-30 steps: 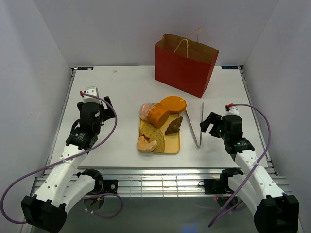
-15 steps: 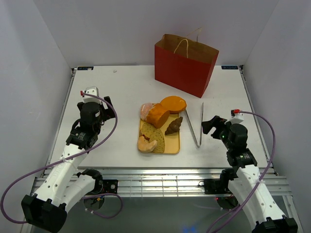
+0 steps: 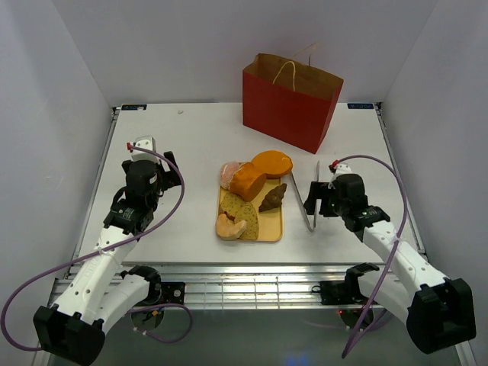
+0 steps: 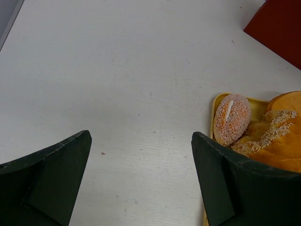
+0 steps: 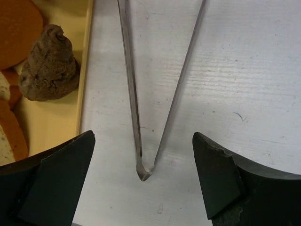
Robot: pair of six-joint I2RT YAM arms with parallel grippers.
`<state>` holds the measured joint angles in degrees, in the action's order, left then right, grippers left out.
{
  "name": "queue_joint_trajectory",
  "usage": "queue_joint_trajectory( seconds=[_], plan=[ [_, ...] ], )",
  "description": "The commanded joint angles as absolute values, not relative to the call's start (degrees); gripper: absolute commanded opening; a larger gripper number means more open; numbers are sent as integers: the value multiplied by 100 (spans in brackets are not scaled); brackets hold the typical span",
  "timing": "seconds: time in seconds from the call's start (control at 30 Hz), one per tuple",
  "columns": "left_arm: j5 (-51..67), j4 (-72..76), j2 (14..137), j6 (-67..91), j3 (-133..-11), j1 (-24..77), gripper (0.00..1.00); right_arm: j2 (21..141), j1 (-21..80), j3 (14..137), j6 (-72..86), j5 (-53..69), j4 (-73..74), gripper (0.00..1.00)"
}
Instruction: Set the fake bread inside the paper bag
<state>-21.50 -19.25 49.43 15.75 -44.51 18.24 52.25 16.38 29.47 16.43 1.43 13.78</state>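
The fake bread lies on a yellow tray [image 3: 274, 225]: an orange round bun [image 3: 272, 162], an orange-brown loaf [image 3: 248, 181], a dark brown croissant [image 3: 273, 197], yellow speckled slices [image 3: 242, 210] and pinkish-tan rolls [image 3: 229, 226]. The red paper bag [image 3: 290, 107] stands upright at the back, mouth open. My left gripper [image 3: 156, 162] is open and empty, left of the tray; its wrist view shows a roll [image 4: 231, 118] and the loaf [image 4: 277, 146]. My right gripper [image 3: 316, 200] is open and empty; its jaws straddle the joined end of the metal tongs [image 5: 143, 173], right of the croissant [image 5: 49, 63].
The long metal tongs [image 3: 309, 194] lie on the white table between the tray and my right arm, their tips pointing towards the bag. The tray's edge [image 5: 84, 70] runs just left of the tongs. Grey walls enclose the table on three sides.
My right arm has swung left, and its open gripper now hangs over the joined end of the tongs. The left arm, bread and bag have not moved.
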Motion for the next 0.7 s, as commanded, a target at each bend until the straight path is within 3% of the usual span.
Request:
queue_joint_trajectory(
  seconds=[0.0, 0.67],
  plan=[
    [-2057, -1890, 4878, 1617, -4535, 1863, 98, 5649, 2091, 3427, 1372, -614, 1459, 90],
    [-1960, -1890, 4878, 1617, -4535, 1898, 98, 7328, 2505, 3823, 1266, -1301, 800, 90]
  ],
)
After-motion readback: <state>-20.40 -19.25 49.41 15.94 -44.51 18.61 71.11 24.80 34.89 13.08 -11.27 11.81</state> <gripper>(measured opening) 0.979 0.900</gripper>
